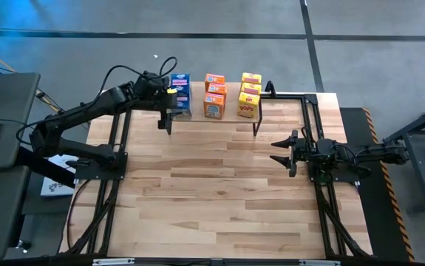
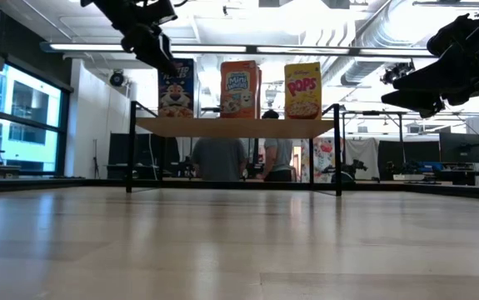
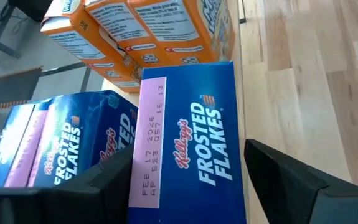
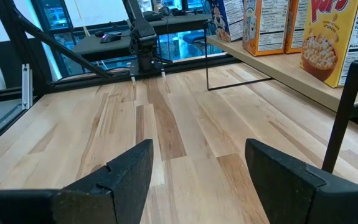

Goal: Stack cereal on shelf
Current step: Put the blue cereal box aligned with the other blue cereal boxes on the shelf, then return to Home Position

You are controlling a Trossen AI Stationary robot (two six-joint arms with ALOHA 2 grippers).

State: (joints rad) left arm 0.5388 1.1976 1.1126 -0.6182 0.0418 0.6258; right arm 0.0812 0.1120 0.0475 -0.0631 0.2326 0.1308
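Letting go looks like the plan: left gripper (image 3: 185, 180) jaws spread wide around the front Frosted Flakes box (image 3: 188, 143), squaring its shelf (image 2: 235, 127) row, while right gripper (image 4: 197, 180) jaws wait wide.

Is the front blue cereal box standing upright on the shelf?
Upright. The low view shows the blue cereal box standing on the shelf plank, level with the orange and yellow boxes beside it.

Grey floor (image 1: 197, 44) surrounds the wood bench (image 1: 212, 199). Behind it: tall windows (image 2: 22, 125), ceiling strip lights (image 2: 97, 47), distant desks with monitors (image 2: 460, 148).
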